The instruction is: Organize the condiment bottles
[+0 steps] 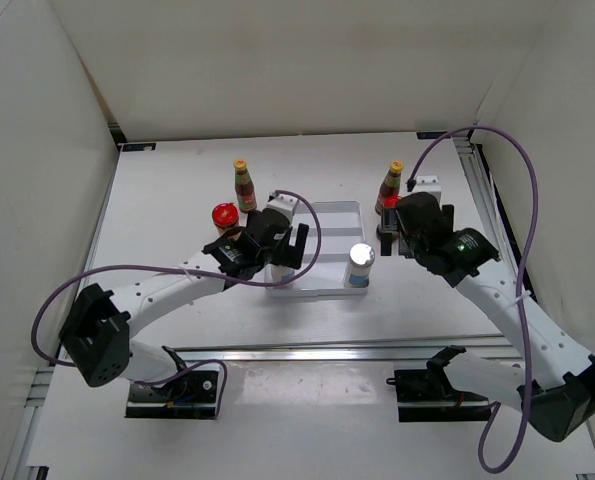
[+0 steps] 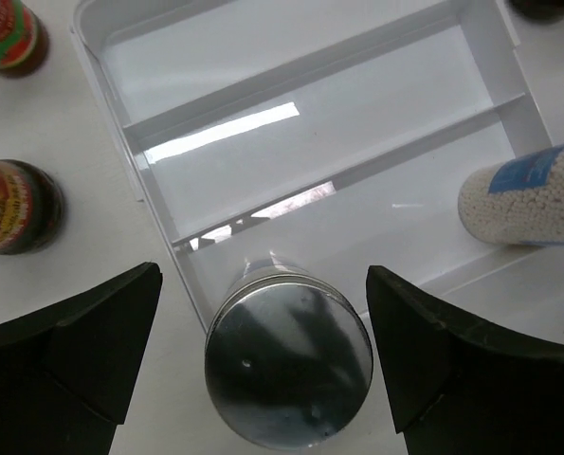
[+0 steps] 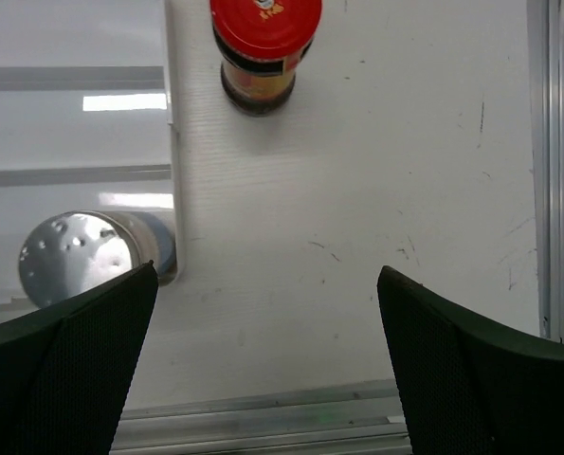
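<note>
A white silver-capped shaker (image 2: pixel 289 355) stands in the near left corner of the white ridged tray (image 1: pixel 329 222). My left gripper (image 1: pixel 283 258) is open, its fingers either side of this shaker's cap with gaps on both sides. The second shaker (image 1: pixel 358 265) stands in the tray's near right corner and also shows in the right wrist view (image 3: pixel 82 256). A red-lidded jar (image 1: pixel 224 217) and a slim dark yellow-capped bottle (image 1: pixel 243 185) stand left of the tray. Another yellow-capped bottle (image 1: pixel 391 185) and a red-lidded jar (image 3: pixel 265 47) stand right of it. My right gripper (image 1: pixel 395 238) is open and empty over bare table near that jar.
The tray's far compartments (image 2: pixel 291 152) hold nothing. An aluminium rail (image 1: pixel 482 200) runs along the table's right edge, another along the near edge (image 3: pixel 263 417). White walls enclose the back and both sides. Purple cables loop over both arms.
</note>
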Controlling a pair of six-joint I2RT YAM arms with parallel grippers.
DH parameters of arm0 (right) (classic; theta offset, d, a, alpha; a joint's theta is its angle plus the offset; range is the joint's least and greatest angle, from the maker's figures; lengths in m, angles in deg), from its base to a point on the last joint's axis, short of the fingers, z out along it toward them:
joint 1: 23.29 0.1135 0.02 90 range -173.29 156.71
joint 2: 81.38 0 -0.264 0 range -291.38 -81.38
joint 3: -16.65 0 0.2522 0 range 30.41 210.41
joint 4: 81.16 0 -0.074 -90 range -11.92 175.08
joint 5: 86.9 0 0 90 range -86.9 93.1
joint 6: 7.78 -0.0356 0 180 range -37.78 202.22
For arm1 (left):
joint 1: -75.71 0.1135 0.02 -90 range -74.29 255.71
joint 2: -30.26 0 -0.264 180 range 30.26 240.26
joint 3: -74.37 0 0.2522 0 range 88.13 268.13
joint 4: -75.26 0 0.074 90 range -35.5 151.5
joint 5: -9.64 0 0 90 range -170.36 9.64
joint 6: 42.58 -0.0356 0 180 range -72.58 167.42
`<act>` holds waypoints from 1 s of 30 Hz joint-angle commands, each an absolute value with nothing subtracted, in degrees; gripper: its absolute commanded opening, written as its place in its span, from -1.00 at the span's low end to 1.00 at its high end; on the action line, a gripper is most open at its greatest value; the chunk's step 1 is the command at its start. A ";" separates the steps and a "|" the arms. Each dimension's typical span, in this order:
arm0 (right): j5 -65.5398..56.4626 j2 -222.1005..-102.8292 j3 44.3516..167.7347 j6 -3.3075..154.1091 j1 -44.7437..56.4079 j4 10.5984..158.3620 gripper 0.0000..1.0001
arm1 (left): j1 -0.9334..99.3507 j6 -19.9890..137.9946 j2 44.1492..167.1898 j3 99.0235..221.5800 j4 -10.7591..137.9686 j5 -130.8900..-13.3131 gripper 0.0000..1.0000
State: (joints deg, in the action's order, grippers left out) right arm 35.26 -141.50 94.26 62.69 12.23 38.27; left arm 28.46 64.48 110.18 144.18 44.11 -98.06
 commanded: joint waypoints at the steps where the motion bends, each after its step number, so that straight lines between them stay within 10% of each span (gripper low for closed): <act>1: 34.32 -143.33 97.28 62.52 8.63 37.70 1.00 | 27.72 65.44 105.24 148.85 42.00 -104.77 1.00; 22: 13.56 -174.71 115.31 69.03 -7.47 42.09 1.00 | 28.25 55.82 82.74 128.49 48.97 -162.16 1.00; 30: 12.42 -182.80 118.21 68.42 -10.37 42.71 1.00 | 31.76 54.44 87.12 130.92 50.09 -156.37 1.00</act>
